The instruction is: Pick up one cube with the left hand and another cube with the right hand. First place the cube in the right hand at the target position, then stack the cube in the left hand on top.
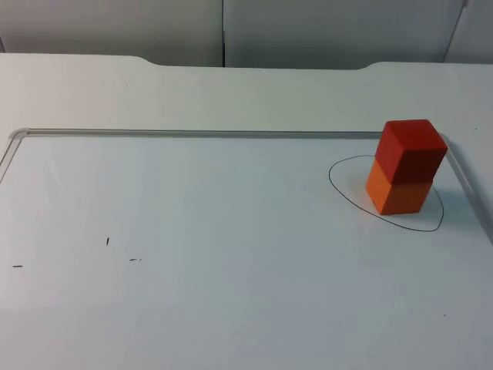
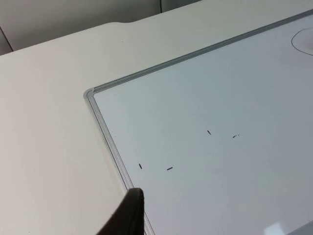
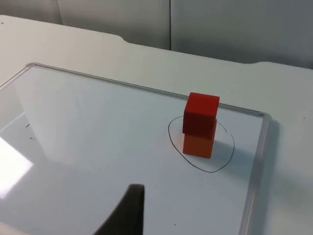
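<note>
Top view: red cube (image 1: 412, 148) sits stacked on orange cube (image 1: 397, 193) at 3 o'clock; can't tell either tool's opening, looks done.

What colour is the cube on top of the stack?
Red: the top cube sits on an orange cube inside the drawn circle; it shows best in the top view.

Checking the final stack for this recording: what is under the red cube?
The red cube sits on an orange cube, which stands inside the drawn circle on the whiteboard. The orange cube's top face is covered, as is the board beneath it.
</note>
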### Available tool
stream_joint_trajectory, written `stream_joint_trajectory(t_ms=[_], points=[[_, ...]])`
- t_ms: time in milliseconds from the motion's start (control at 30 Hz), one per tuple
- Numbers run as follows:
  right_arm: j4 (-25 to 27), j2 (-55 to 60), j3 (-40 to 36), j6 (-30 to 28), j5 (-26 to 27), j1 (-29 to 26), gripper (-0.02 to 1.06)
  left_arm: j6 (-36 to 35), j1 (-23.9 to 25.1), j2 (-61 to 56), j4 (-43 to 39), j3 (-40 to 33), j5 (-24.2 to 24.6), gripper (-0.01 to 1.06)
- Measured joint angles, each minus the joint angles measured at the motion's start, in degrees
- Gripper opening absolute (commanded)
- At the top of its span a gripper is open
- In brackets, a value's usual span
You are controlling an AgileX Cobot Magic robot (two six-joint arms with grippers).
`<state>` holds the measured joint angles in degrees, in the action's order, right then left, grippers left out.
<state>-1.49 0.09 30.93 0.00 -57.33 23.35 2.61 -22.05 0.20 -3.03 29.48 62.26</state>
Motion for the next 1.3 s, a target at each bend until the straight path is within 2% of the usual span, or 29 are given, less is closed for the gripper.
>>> stream_joint_trajectory(t_ms=[233,533,667,767,1067,1300], points=[[-1.34,0.0,0.0,0.0,0.68,0.0,1.04,0.0,0.0,0.0,0.0,0.0,0.0,1.05],[-0.89,0.1,-0.93,0.0,4.31,0.0,1.04,0.0,0.0,0.0,0.0,0.0,0.0,1.05],[0.45,0.1,-0.58,0.0,0.88,0.0,1.04,0.0,0.0,0.0,0.0,0.0,0.0,1.05],[0.99,0.1,-0.58,0.0,-5.28,0.0,1.04,0.0,0.0,0.0,0.0,0.0,0.0,1.05],[0.37,0.1,-1.54,0.0,-4.81,0.0,1.04,0.0,0.0,0.0,0.0,0.0,0.0,1.05],[-1.75,0.1,-1.58,2.47,-4.81,0.0,1.04,0.0,0.0,0.0,0.04,0.0,0.0,1.05]])
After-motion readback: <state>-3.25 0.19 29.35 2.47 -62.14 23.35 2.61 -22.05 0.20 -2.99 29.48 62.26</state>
